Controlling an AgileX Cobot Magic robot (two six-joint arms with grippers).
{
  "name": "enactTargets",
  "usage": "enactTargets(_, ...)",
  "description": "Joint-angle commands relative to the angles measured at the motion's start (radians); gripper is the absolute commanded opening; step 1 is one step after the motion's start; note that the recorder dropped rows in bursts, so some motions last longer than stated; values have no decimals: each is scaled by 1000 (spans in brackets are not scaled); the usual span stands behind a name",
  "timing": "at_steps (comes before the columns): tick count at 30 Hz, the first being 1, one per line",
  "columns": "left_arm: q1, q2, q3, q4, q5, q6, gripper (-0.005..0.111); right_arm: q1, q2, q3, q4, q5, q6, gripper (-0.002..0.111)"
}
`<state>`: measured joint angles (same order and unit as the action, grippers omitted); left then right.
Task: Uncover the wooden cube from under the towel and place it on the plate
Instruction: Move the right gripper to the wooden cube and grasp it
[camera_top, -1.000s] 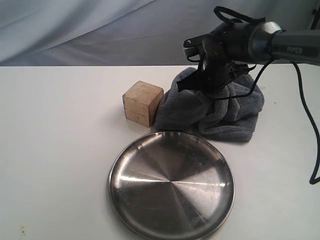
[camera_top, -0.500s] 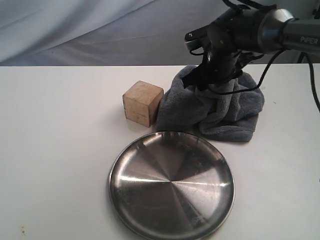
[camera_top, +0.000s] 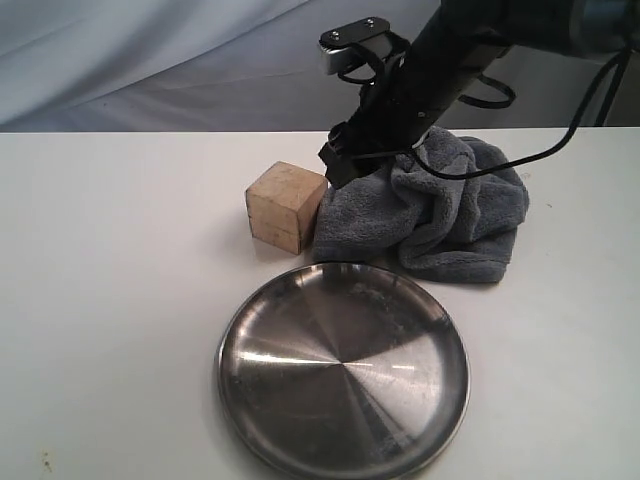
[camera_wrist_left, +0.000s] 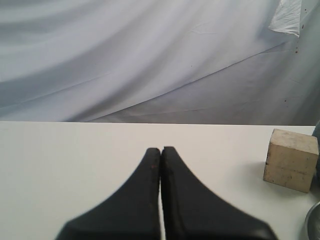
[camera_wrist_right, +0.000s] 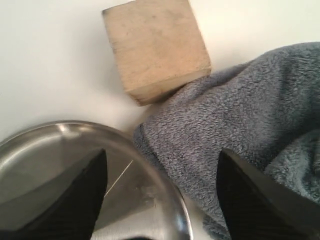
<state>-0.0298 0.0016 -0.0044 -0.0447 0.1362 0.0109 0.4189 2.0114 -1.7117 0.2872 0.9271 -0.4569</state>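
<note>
- Currently, my right claw (camera_wrist_right: 162, 155) is spread wide with nothing between its fingers (camera_wrist_right: 85, 195).
- From the exterior view, my right arm (camera_top: 440, 60) reaches in from the right and leans over the towel (camera_top: 440, 215). Its tip hangs above the towel's left end, near the upper right of the wooden cube (camera_top: 285, 205).
- Right wrist view: the open gap frames the spot where the towel's edge meets the plate (camera_wrist_right: 50, 165) rim, with the cube just beyond.
- Wooden cube: fully uncovered, upright on the white counter (camera_top: 110, 280). One side touches the towel's left edge. It sits just beside the plate's far rim, not on the plate.
- Towel: bunched in a rumpled heap on the counter, behind and to the right of the plate, its near edge at the rim.
- Plate: flat on the counter, nothing on it.
- My left claw (camera_wrist_left: 160, 165) is pressed together, holding nothing, high over bare counter. The cube stands well off to one side of it.
- A pale draped cloth backdrop (camera_wrist_left: 150, 60) hangs behind the counter.
</note>
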Motion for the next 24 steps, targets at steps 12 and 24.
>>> enactTargets(12, 2, -2, 4, 1, -1, -2, 1, 1, 6, 5, -14, 113, -66, 59)
enactTargets(24, 2, -2, 4, 1, -1, -2, 1, 47, 102, -150, -244, 93, 44, 59)
